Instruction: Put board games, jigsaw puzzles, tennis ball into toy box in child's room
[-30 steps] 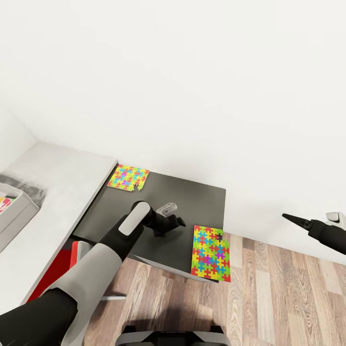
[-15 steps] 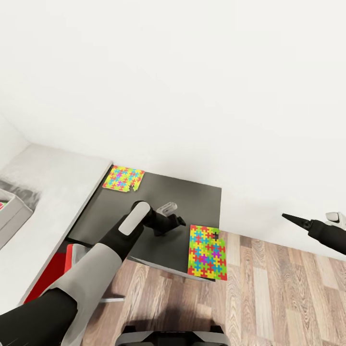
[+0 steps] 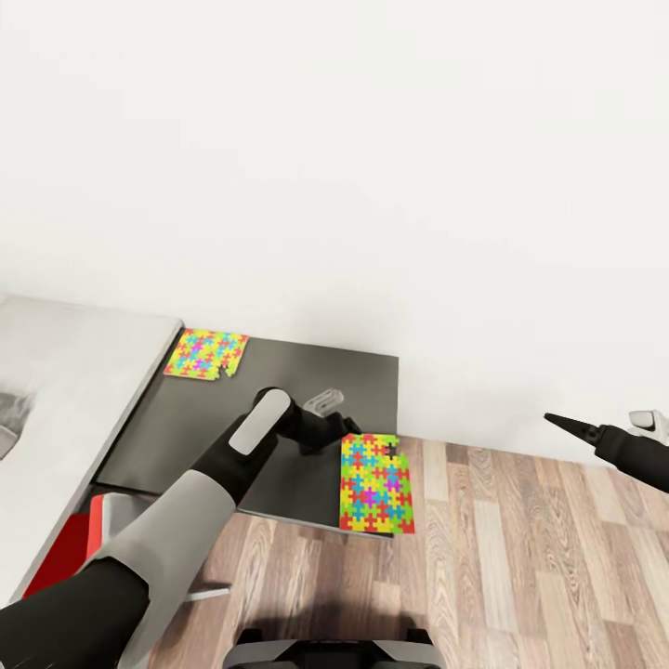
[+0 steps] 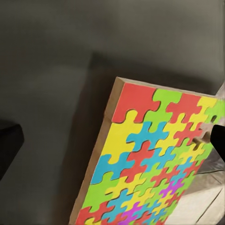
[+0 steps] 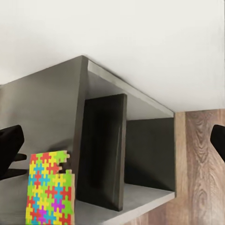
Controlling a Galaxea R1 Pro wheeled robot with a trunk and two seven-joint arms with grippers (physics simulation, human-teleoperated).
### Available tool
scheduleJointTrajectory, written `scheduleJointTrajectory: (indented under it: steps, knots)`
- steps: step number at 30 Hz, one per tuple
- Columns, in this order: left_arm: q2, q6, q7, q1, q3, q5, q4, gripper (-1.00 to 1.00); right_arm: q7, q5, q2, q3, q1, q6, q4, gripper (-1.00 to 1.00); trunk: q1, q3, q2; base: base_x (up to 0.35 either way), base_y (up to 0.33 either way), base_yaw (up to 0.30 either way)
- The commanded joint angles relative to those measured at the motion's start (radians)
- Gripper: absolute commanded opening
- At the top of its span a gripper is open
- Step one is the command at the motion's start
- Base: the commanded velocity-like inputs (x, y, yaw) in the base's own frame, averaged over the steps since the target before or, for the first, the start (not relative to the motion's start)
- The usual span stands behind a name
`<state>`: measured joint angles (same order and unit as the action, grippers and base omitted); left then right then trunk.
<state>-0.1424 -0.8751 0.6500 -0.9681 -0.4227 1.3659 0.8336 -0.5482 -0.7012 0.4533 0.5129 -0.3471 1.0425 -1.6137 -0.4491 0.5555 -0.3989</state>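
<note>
Left gripper gaped, empty, just beside the near jigsaw puzzle; board judged stiff, light, thin: 1 overhanging edge to be pinched.

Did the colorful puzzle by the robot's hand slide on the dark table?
No. The puzzle hangs over the same front corner of the dark table as before; the camera turned.
</note>
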Motion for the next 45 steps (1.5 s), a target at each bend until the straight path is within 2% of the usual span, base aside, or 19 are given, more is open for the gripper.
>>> scheduleJointTrajectory:
  steps: [1, 6, 10, 14, 15, 17, 18, 20, 24, 30, 45]
  knots:
    - [0.001, 0.008, 0.009, 0.000, 0.000, 0.024, -0.025, 1.00, -0.009, 0.007, 0.000, 0.001, -0.001, 0.005, 0.000, 1.00, -0.001, 0.002, -0.001, 0.000, 0.000, -0.101]
    - [0.005, 0.008, 0.007, 0.000, 0.002, 0.024, -0.012, 1.00, -0.009, 0.006, -0.005, -0.003, -0.001, 0.005, 0.001, 1.00, -0.001, 0.002, -0.001, 0.000, 0.000, -0.066]
    - [0.012, 0.008, 0.010, 0.007, 0.008, 0.024, 0.038, 1.00, -0.009, 0.005, -0.012, -0.018, 0.002, 0.005, 0.007, 1.00, -0.001, 0.002, -0.001, 0.000, 0.000, -0.032]
    - [0.040, 0.007, 0.017, 0.050, 0.024, 0.023, 0.162, 1.00, -0.025, 0.000, -0.015, -0.077, 0.019, 0.005, 0.042, 1.00, -0.001, 0.002, -0.001, 0.000, 0.000, -0.016]
    - [0.040, 0.007, 0.017, 0.050, 0.024, 0.023, 0.162, 1.00, -0.025, 0.000, -0.015, -0.077, 0.019, 0.005, 0.042, 1.00, -0.001, 0.002, -0.001, 0.000, 0.000, -0.011]
    - [0.057, 0.005, 0.019, 0.073, 0.045, 0.023, 0.219, 1.00, -0.053, -0.007, -0.017, -0.112, 0.024, 0.005, 0.064, 1.00, -0.001, 0.002, -0.001, 0.000, 0.000, -0.008]
    - [0.057, 0.005, 0.019, 0.073, 0.045, 0.023, 0.219, 1.00, -0.053, -0.007, -0.017, -0.112, 0.024, 0.005, 0.064, 1.00, -0.001, 0.002, -0.001, 0.000, 0.000, -0.007]
    - [0.070, 0.004, 0.020, 0.092, 0.067, 0.023, 0.256, 1.00, -0.087, -0.013, -0.018, -0.140, 0.027, 0.005, 0.082, 1.00, -0.001, 0.002, -0.001, 0.000, 0.000, -0.005]
    - [0.081, 0.003, 0.021, 0.119, 0.090, 0.022, 0.289, 1.00, -0.123, -0.017, -0.020, -0.169, 0.030, 0.005, 0.098, 1.00, -0.001, 0.002, -0.001, 0.000, 0.000, -0.003]
    - [0.088, 0.003, 0.022, 0.140, 0.106, 0.022, 0.311, 1.00, -0.148, -0.019, -0.021, -0.189, 0.032, 0.005, 0.109, 1.00, -0.001, 0.002, -0.001, 0.000, 0.000, -0.001]
    - [0.082, 0.002, 0.019, 0.148, 0.109, 0.021, 0.320, 1.00, -0.160, -0.020, -0.021, -0.195, 0.033, 0.005, 0.108, 1.00, -0.001, 0.002, -0.001, 0.000, 0.000, 0.000]
